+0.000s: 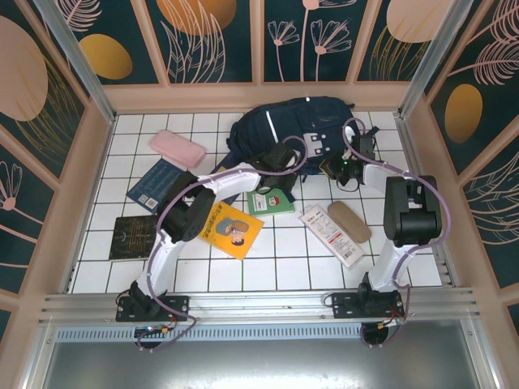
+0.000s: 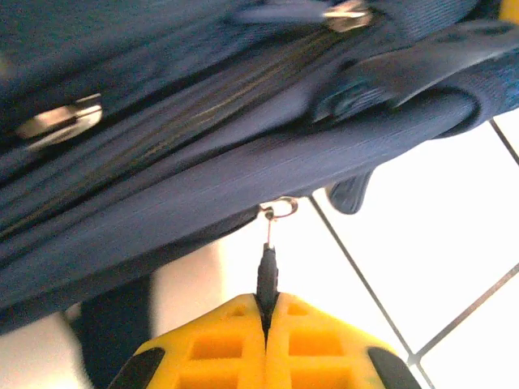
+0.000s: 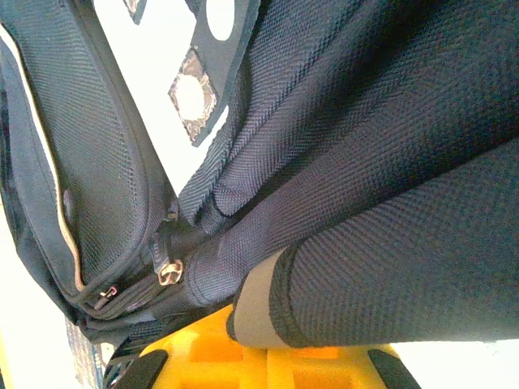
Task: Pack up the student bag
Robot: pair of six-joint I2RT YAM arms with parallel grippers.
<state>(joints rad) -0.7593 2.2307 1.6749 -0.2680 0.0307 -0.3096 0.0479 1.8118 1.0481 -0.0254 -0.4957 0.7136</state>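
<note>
The student bag (image 1: 304,121), dark navy with a white stripe, lies at the back middle of the white tiled table (image 1: 268,263). My left gripper (image 1: 281,156) is at its near left edge. In the left wrist view this gripper (image 2: 265,301) is shut on a thin black zip pull (image 2: 267,274), which hangs from a metal ring (image 2: 280,208) under the bag's fabric (image 2: 203,162). My right gripper (image 1: 345,168) is at the bag's near right side. Its yellow fingers (image 3: 211,356) are shut, and a grey-edged fold of the bag (image 3: 365,284) covers their tips.
A pink case (image 1: 178,148), a blue book (image 1: 158,185) and a dark book (image 1: 134,237) lie on the left. A yellow book (image 1: 231,229) and a green booklet (image 1: 272,201) are in the middle. A white packet (image 1: 331,235) and a tan case (image 1: 349,220) lie right of them.
</note>
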